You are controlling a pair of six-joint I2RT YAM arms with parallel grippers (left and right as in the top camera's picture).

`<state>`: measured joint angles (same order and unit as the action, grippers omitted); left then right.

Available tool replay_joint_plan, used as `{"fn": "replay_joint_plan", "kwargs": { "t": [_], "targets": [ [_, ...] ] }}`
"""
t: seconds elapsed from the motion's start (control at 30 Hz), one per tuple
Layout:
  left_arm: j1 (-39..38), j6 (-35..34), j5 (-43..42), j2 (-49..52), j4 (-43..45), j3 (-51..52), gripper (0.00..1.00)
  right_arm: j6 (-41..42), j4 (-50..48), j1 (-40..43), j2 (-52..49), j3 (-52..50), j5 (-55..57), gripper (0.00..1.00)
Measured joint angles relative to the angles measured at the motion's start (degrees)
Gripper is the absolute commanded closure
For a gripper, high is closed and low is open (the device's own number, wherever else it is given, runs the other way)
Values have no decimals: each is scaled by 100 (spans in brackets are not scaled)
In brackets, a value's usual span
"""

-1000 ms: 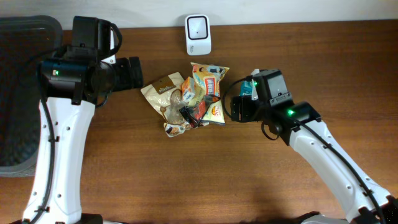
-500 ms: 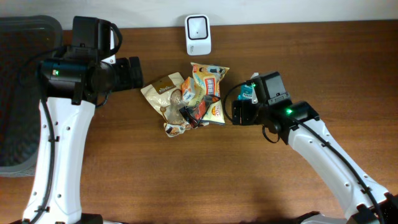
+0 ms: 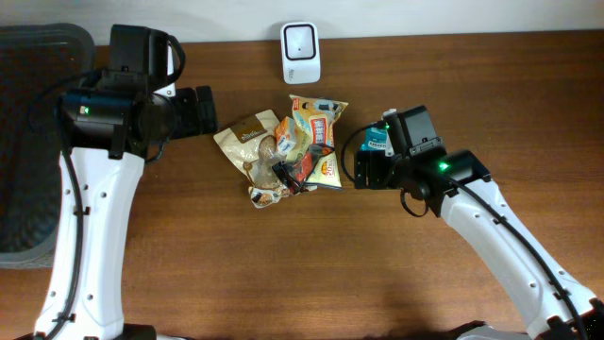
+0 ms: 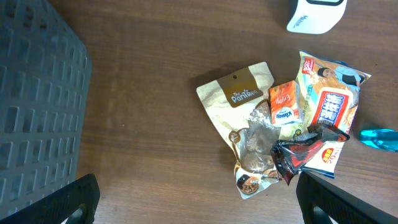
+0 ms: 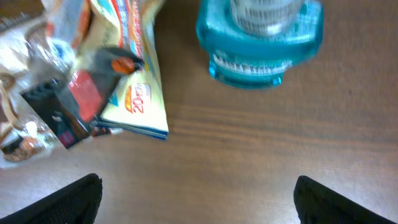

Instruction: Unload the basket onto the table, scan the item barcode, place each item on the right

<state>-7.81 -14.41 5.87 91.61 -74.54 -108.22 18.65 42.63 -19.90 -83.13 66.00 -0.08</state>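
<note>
Snack packets (image 3: 288,151) are heaped in a loose pile on the wooden table (image 3: 283,274). They are found towards its far edge, between the two arms and just in front of a white scanner (image 3: 301,52).

Only in the overhead view are both arms and the whole pile taken in at once. A dark grey basket (image 3: 28,142) is seen there at the left edge, well apart from the pile. Its grid pattern is made out only in the left wrist view, where the packets are shown sharply and the scanner is cut off by the top edge. In the right wrist view only the pile's right edge is caught, blurred, with a teal bottle (image 5: 261,37) just beside it.

The left gripper (image 4: 196,186) is held to the left of the pile with its fingers spread wide and bare wood between them. The right gripper (image 5: 198,186) is held low by the bottle, likewise spread wide and closed on nothing.

Within the pile, a yellow, blue and red bag (image 4: 329,106) is placed on the right and a tan paper pouch (image 4: 239,99) on the left. A small orange packet (image 4: 285,104) is wedged between them, and a crumpled black and red wrapper (image 4: 298,152) is laid at the near edge. Whether a barcode faces up cannot be told.

The surface is reddish-brown wood with visible grain. A pale strip of wall (image 3: 453,14) is seen beyond it.
</note>
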Motion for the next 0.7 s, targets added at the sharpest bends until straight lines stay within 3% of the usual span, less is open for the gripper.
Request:
{"fn": "replay_joint_plan", "kwargs": {
  "t": [0.17,0.7],
  "targets": [
    [0,0,0,0,0,0,1,33,-476,0,2,13,0,2],
    [0,0,0,0,2,0,1,39,-702,0,-748,22,46,2]
  ]
}}
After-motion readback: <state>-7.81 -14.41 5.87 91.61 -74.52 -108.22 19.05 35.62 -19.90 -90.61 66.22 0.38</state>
